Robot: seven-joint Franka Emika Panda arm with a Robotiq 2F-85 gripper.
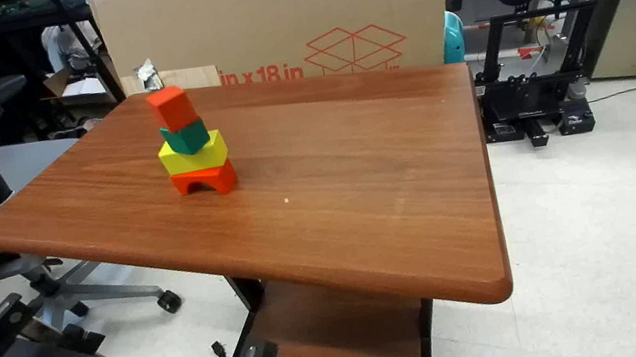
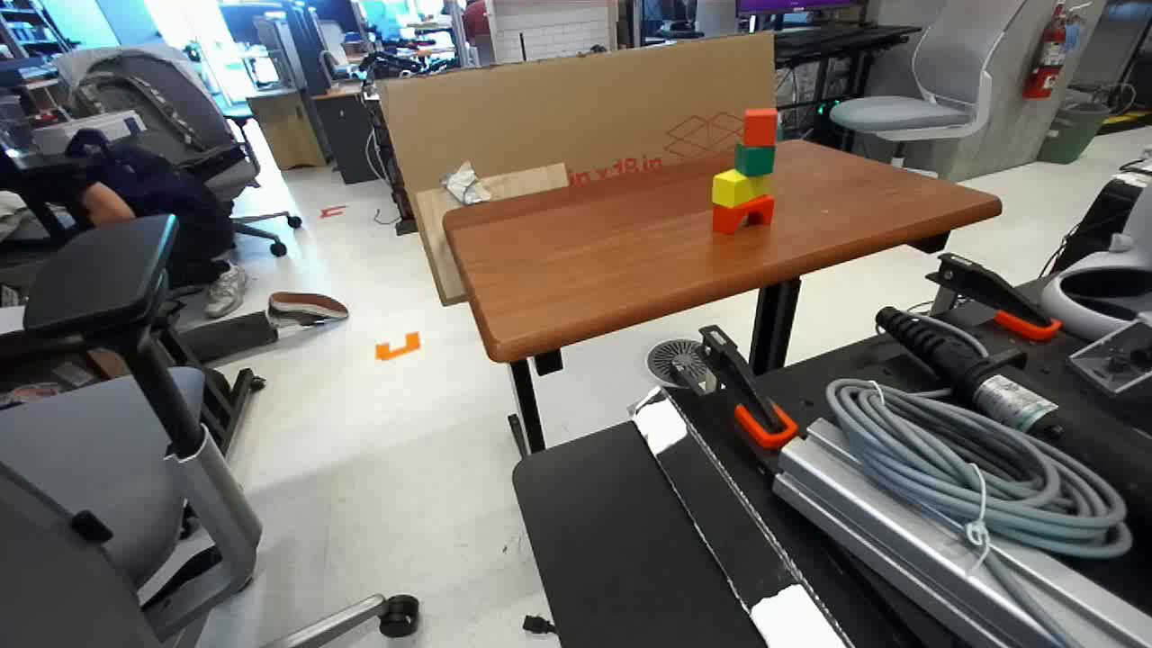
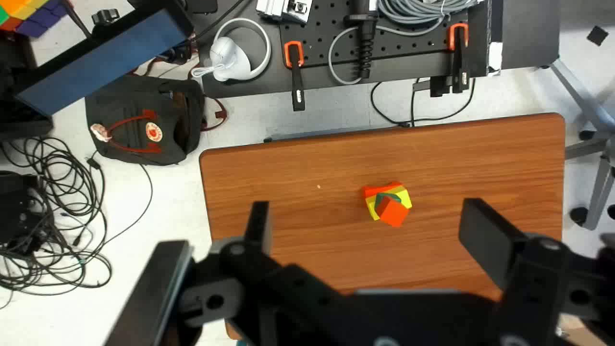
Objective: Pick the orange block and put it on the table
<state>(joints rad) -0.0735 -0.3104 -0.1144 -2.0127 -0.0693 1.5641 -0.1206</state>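
One stack [image 1: 194, 154], four pieces high, on the brown wood surface [image 1: 357, 217] in an exterior view. Order from below: orange arch [image 1: 204, 176], yellow block [image 1: 186, 162], green block [image 1: 186, 138], then the orange block [image 1: 172, 108] on top, resting on the green. Big cardboard sheet [image 1: 263, 6] upright behind. Black 3D printer [image 1: 528, 101] on the floor [image 1: 594, 210] beyond a short edge of the surface.

In an exterior view, coiled grey cable [image 2: 954, 459] over a silvery bar [image 2: 832, 486] on the black desk [image 2: 810, 394], an orange-handled clamp [image 2: 765, 427] near it. Crumpled foil [image 2: 467, 184] near a corner of the surface. Both exterior views put the orange block at the top of the stack.

Wrist view, looking down: jaws spread wide, one to each side, nothing gripped that I can see. The stack shows between them, touching neither. There the orange block hides part of the green block. Dark backpack [image 3: 139, 125] on the floor, near a tangle of black cables [image 3: 62, 230].
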